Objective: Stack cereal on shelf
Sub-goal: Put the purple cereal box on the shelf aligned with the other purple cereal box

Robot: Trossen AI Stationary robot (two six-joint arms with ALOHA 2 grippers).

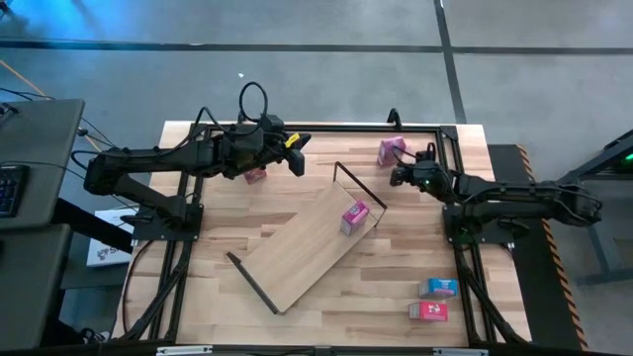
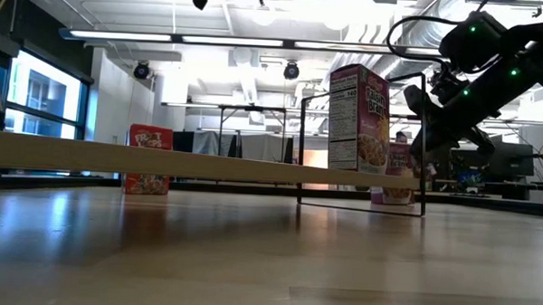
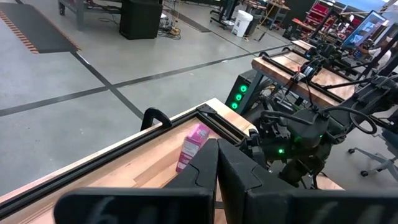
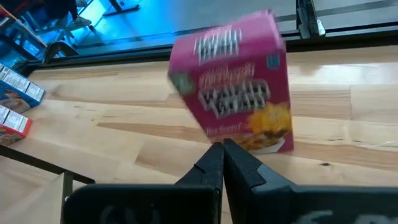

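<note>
Shelf [image 1: 302, 252]: a long light-wood board with black wire end frames, lying diagonally between both claws. One pink cereal box [image 1: 354, 217] is standing upright on its end nearer the right claw [image 1: 398, 176]. A second pink box [image 1: 391, 151] is standing just beyond that claw. A red box [image 1: 255, 175] is sitting beneath the left claw [image 1: 295, 153]. A blue box [image 1: 437, 288] and a red box [image 1: 428, 311] are lying side by side, well apart from both claws.

The butcher-block table [image 1: 396, 297], with a black metal frame [image 1: 326, 127] on its top, sits on a grey concrete floor [image 1: 297, 84] crossed by dark lines. Off its left edge stands a grey desk [image 1: 35, 163] with a keyboard [image 1: 10, 188] on it. Beyond the table, the room holds a black floor mat [image 3: 31, 28], a white bin [image 3: 243, 23], other wooden workbenches [image 3: 311, 65] and long ceiling lights [image 2: 248, 40].
</note>
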